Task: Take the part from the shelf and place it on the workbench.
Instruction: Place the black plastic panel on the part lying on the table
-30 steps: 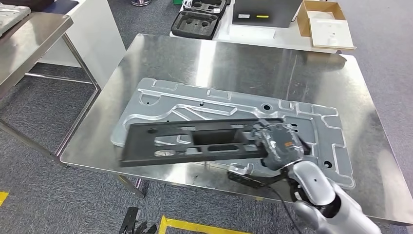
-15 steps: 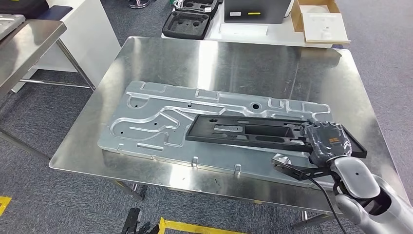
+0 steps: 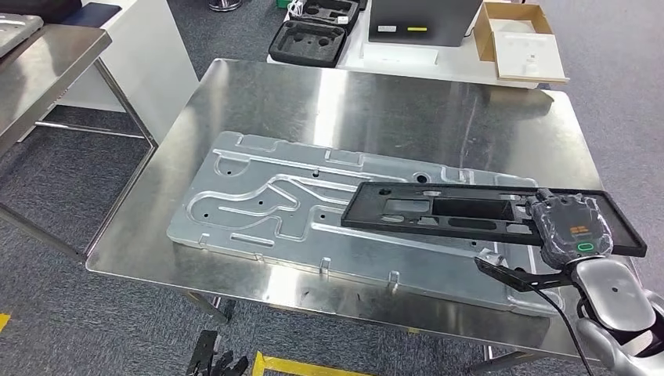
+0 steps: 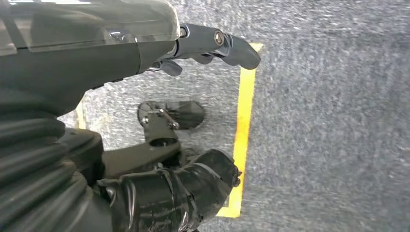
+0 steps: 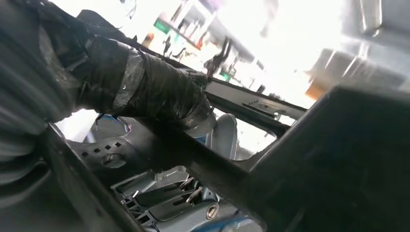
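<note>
So the right robot hand (image 3: 578, 229) is wrapped around the right-hand end of the black part (image 3: 470, 211), a long flat plastic frame with rectangular cutouts. It's definitely gripping it; in the right wrist view the taped-up dark fingers (image 5: 145, 92) curl over the edge of the frame, with the thick bar of the part running right under them. The part looks held roughly level, stretching leftward from the robot hand.

Using the big stamped metal panel (image 3: 266, 196) as the landmark: the black part sits over the panel's right half, along the side farther from the robot, and its gripped end sticks out past the panel's right end. I can't tell whether the part touches the panel or hangs just above it. The panel itself lies flat on the shiny steel table (image 3: 376, 102), towards the table's near edge.

The left robot hand (image 4: 208, 43) hangs down over grey carpet with a yellow floor line (image 4: 244, 121) below it. Its fingers look loosely extended and there's nothing in them.

Beyond the panel, past the table's far edge, there's a black foam tray (image 3: 317, 41), a dark box (image 3: 423, 19) and an open cardboard box (image 3: 521, 47) on a white surface. Off to the panel's left stands another steel table (image 3: 47, 70).
</note>
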{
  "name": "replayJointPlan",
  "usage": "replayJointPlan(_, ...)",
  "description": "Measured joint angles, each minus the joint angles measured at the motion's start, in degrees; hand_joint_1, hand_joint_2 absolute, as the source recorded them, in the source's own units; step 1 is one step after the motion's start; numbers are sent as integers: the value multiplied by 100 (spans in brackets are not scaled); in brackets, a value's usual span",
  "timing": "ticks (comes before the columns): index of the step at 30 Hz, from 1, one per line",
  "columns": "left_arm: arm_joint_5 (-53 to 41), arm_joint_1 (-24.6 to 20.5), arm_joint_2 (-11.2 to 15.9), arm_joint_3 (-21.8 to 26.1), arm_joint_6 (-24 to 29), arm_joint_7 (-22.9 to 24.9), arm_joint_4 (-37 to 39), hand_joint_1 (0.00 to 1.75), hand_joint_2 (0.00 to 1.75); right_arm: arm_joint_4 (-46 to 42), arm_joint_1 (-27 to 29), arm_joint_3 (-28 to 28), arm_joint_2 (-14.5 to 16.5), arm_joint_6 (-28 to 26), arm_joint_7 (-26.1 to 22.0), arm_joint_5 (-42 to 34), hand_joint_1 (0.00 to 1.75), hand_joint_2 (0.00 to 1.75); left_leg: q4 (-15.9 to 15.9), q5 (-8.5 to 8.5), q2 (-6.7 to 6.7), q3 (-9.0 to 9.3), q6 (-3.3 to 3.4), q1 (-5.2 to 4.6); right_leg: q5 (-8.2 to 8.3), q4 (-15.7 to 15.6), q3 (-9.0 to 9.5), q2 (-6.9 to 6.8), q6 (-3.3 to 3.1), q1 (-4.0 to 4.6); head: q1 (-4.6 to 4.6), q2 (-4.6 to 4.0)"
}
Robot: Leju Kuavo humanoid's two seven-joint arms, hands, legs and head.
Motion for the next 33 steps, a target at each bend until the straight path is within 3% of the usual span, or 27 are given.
replayJointPlan(1, -3, -1, -4, 1, -3, -10, 0, 0, 175, 4, 25, -5, 0, -44, -35, 60, 44, 44, 13, -11, -2, 0, -11, 7, -16, 176, -101, -2, 31, -27, 0, 0)
replayJointPlan(2, -6, 3, -8, 1, -13, -16, 0, 0, 175, 8, 46, -10, 1, -72, -65, 107, 0, 0, 39, -30, -5, -1, -33, 20, 74, 148, -105, -5, 65, -57, -1, 0)
replayJointPlan(4, -18, 9, -9, 2, -45, -20, 0, 0, 175, 10, 61, -32, 1, -105, -115, 168, 0, 0, 151, -103, -13, -20, -107, 64, 420, -430, 152, -16, 150, -121, -1, 0)
replayJointPlan(5, -26, 4, -5, 2, -58, -21, 0, 0, 131, 12, 58, -46, 9, -116, -133, 189, 0, 0, 236, -152, -21, -50, -157, 70, 535, -739, 308, -12, 178, -134, 13, 0)
replayJointPlan(6, -30, -5, -2, 2, -59, -20, 0, 0, 87, 13, 57, -66, 16, -124, -149, 203, 0, 0, 309, -193, -30, -84, -200, 69, 586, -933, 406, -2, 162, -138, 21, 0)
replayJointPlan(8, -15, -17, 5, 2, -39, -14, 0, 0, 0, 14, 75, -100, 36, -132, -181, 218, 0, 0, 387, -229, -47, -134, -262, 47, 553, -988, 434, 22, 71, -113, 25, 0)
replayJointPlan(11, 9, -12, 5, 2, 33, 9, 0, 0, 0, 12, 89, -149, 50, -133, -209, 227, 0, 0, 487, -307, -39, -179, -318, 60, 556, -971, 419, 17, -67, -110, 4, 0)
replayJointPlan(13, 9, -16, 5, 2, 72, 32, 0, 0, 0, 11, 88, -183, 52, -133, -213, 230, 0, 0, 959, -583, -18, -392, -360, 72, 560, -983, 429, 4, -123, -108, -2, 0)
replayJointPlan(15, 9, -7, 3, 2, 73, 48, 0, 0, 0, 11, 95, -196, 53, -133, -219, 231, 0, 0, 1687, -901, -12, -748, -374, 73, 557, -986, 428, -4, -145, -84, -4, 0)
replayJointPlan(16, 9, 1, 2, 2, 69, 52, 0, 0, 0, 11, 101, -197, 54, -133, -224, 231, 0, 0, 1936, -962, -12, -878, -362, 71, 555, -986, 429, -5, -151, -65, -5, 0)
replayJointPlan(17, 9, 8, 2, 2, 67, 54, 0, 0, 0, 11, 106, -198, 56, -134, -228, 231, 0, 0, 1987, -913, -12, -915, -332, 61, 554, -986, 432, -4, -157, -43, -4, 0)
replayJointPlan(18, 9, 10, 2, 2, 64, 55, 0, 0, 0, 11, 109, -204, 57, -134, -233, 231, 0, 0, 1822, -765, -14, -846, -280, 45, 552, -987, 439, -1, -162, -17, -5, 0)
replayJointPlan(21, 9, -3, 16, 2, 66, 73, 0, 0, 0, 12, 106, -246, 65, -137, -245, 231, 0, 0, 736, -271, -11, -318, -29, -45, 550, -1013, 473, 5, -169, 37, 8, 0)
replayJointPlan(23, 9, -7, 28, 2, 64, 87, 0, 0, 0, 12, 110, -267, 81, -138, -249, 231, 0, 0, 413, -220, -5, -158, 62, -98, 571, -1058, 484, 1, -138, 22, 4, 0)
replayJointPlan(25, 10, -3, 27, 2, 61, 89, 0, 0, 0, 11, 121, -276, 94, -139, -256, 231, 0, 0, 301, -168, -5, -113, 60, -98, 594, -1102, 495, -9, -87, 7, -10, 0)
replayJointPlan(27, 11, -1, 24, 2, 55, 77, 0, 0, 0, 11, 120, -295, 97, -144, -262, 232, 0, 0, 140, -90, 4, -32, 33, -58, 515, -1013, 462, -17, -39, 8, -3, 0)
replayJointPlan(31, 12, -7, 21, 2, 45, 42, 0, 0, 0, 10, 136, -322, 113, -269, -321, 147, 0, 0, 62, -48, 15, 17, 17, -34, -9, 117, -65, -18, 66, -24, 9, 0)
replayJointPlan(32, 11, -4, 19, 2, 42, 45, 0, 0, 0, 4, 148, -322, 126, -339, -360, 82, 0, 0, 82, -50, 14, 11, 10, -27, 4, 220, -120, -19, 93, -40, 9, 0)
replayJointPlan(33, 11, 0, 14, 2, 39, 53, 0, 0, 0, -9, 153, -323, 142, -423, -404, 4, 0, 0, 118, -60, 13, -1, -6, -14, 116, 114, -73, -22, 123, -60, 9, 0)
